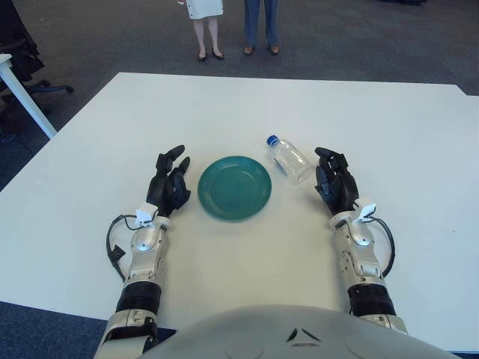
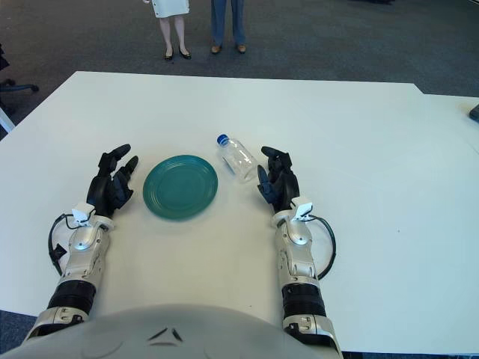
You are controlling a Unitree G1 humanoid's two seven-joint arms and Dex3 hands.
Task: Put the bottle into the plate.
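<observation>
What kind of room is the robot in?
Probably an office or lab. A big white table stands on dark carpet, an office chair sits off to one side, and two people stand watching behind the table.

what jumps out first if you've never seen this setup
The teal plate at the centre of the white table, framed by the left hand and right hand, both open. Next, the clear bottle with a blue cap, lying on its side between plate and right hand.

Bottle (image 1: 290, 158) clear glossy plastic w/ blue cap; plate (image 1: 234, 187) teal, smooth; table (image 1: 224, 105) matt white.
</observation>
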